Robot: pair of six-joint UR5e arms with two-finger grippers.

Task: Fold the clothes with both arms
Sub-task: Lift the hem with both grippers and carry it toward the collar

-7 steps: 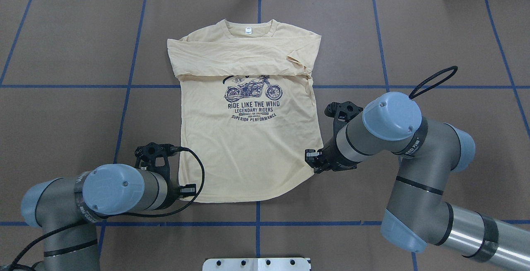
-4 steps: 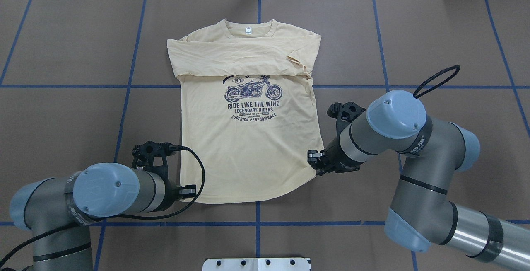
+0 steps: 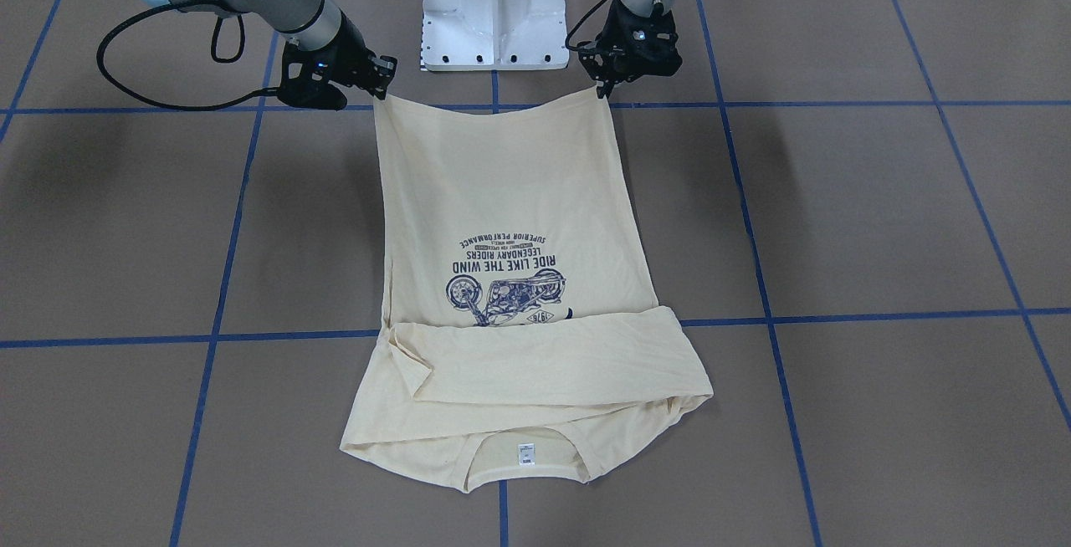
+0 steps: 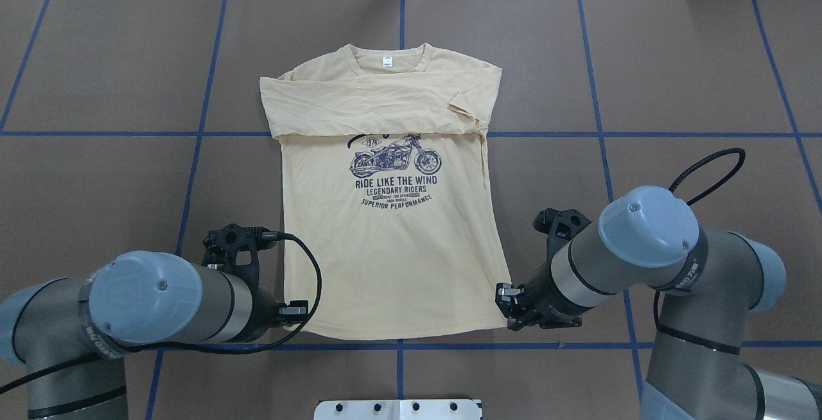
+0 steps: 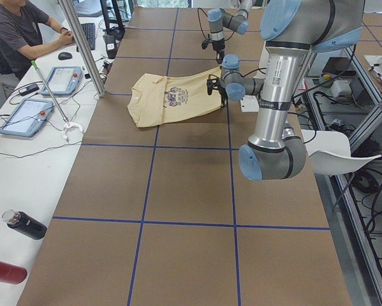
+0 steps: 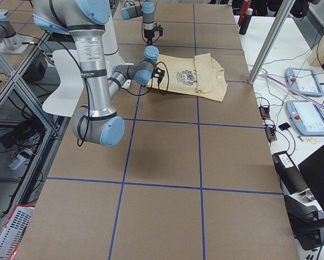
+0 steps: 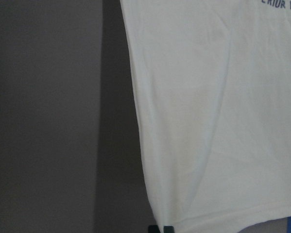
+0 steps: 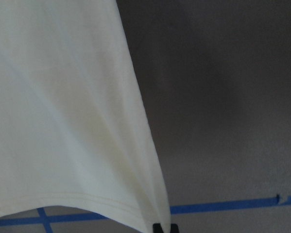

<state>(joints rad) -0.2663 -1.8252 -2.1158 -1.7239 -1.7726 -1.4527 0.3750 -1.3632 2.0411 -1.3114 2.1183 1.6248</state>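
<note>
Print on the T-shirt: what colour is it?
Navy blue print on the pale cream-yellow T-shirt; it shows best in the overhead exterior view.

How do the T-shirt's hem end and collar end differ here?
The hem end is raised, stretched between left pincer and right pincer; the collar end lies on the table. The hem end is smooth; the collar end has sleeves folded across. Both are pale cream.

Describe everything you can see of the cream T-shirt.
The T-shirt is pale cream-yellow fabric, lying print side up on the brown table, collar away from the robot. A navy motorcycle print shows mid-chest, a white neck label in the collar. Sleeves lie folded across the chest. The left gripper and right gripper pinch its lifted hem corners.
</note>
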